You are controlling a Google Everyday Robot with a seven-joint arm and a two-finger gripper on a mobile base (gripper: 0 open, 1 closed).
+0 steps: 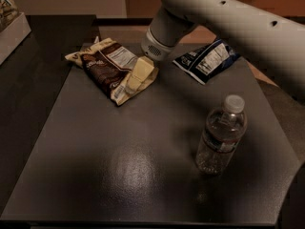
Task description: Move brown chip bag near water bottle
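Note:
The brown chip bag (106, 67) lies crinkled at the back left of the dark table (119, 175), with its white nutrition label facing up. The water bottle (221, 135) stands upright at the right front, well apart from the bag. My gripper (138, 75), cream coloured, hangs from the white arm (224, 18) and sits over the right end of the brown chip bag, at or just above its cream edge. That part of the bag is only partly hidden under it.
A smaller dark blue bag (206, 61) lies at the back right, behind the bottle and under the arm. A white box (10, 20) stands at the far left edge. The table's right edge runs close to the bottle.

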